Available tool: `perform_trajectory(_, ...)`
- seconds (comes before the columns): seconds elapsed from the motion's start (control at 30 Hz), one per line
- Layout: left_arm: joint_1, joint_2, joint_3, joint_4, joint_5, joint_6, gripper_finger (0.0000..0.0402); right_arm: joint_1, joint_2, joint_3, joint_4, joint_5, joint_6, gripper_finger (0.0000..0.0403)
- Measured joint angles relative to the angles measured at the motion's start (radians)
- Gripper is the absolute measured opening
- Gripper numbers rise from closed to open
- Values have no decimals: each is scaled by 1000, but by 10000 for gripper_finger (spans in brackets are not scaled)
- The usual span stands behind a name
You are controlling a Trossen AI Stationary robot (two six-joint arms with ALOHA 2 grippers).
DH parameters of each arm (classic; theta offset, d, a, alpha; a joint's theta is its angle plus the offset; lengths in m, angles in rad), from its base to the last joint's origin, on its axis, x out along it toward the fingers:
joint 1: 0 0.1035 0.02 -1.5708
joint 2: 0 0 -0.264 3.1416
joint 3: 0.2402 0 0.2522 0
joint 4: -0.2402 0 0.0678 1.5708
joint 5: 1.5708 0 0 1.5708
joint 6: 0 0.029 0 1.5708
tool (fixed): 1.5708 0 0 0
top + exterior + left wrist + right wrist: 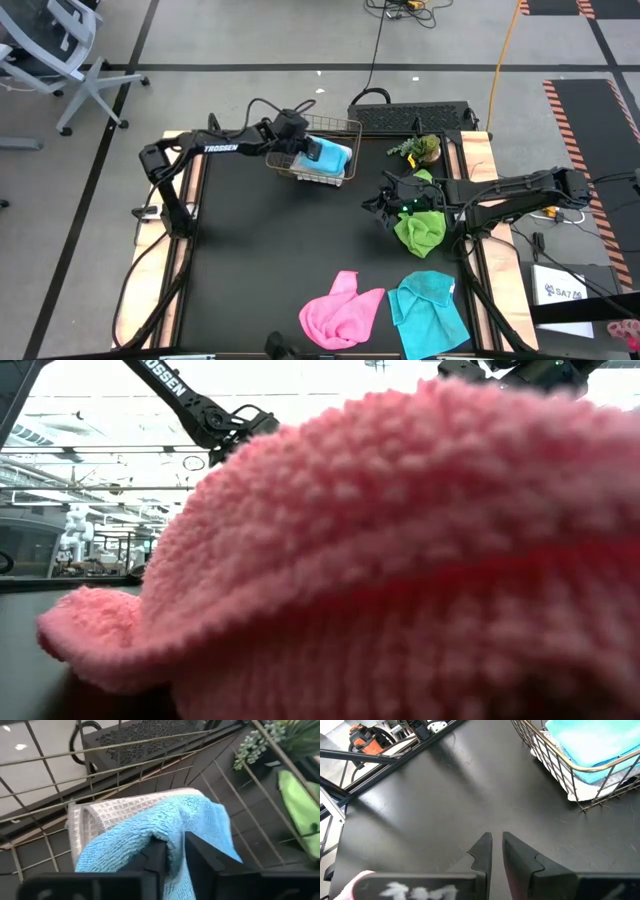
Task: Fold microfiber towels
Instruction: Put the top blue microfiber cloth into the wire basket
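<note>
A blue towel (330,155) lies in the copper wire basket (335,122) at the table's far middle, on top of a white-grey towel (115,812). My left gripper (176,851) reaches into the basket from the left and is shut on the blue towel. My right gripper (392,205) hangs at the right, beside a crumpled lime green towel (420,230); its fingers (487,845) are shut with nothing between them. A pink towel (340,312) and a cyan towel (430,310) lie crumpled near the front edge. My left gripper has a raised fold of the blue towel (176,837) between its two fingers, at the towel's near side as the wrist view looks at it. The fingers come slanting down from the table's left. The towel drapes to both sides of them and rests on the white-grey towel in the basket.
A small green plant (420,148) stands right of the basket at the far edge. The pink towel (400,560) fills the low view close to its camera. Bare black tabletop (260,250) lies between the basket and the front towels.
</note>
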Motion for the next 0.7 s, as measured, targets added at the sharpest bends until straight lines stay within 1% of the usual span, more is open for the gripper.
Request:
perform_trajectory(0.1,-10,0,0,-9,-32,13,108,0,0,0,0,0,4,34)
perform_trajectory(0.17,-13,0,0,-11,-31,10,131,0,0,0,0,0,12,34)
perform_trajectory(0.27,-11,-14,0,-16,-51,-38,152,0,0,0,0,-1,19,34)
perform_trajectory(0.37,-15,-57,0,-12,-109,-10,153,0,0,0,0,-3,19,34)
perform_trajectory(0.5,-39,-138,0,-7,-198,58,138,0,0,0,0,-4,19,34)
perform_trajectory(0.6,-56,-174,0,-5,-222,102,126,0,0,0,0,-4,18,34)
perform_trajectory(0.7,-64,-178,0,-19,-222,106,115,0,0,0,0,-4,17,34)
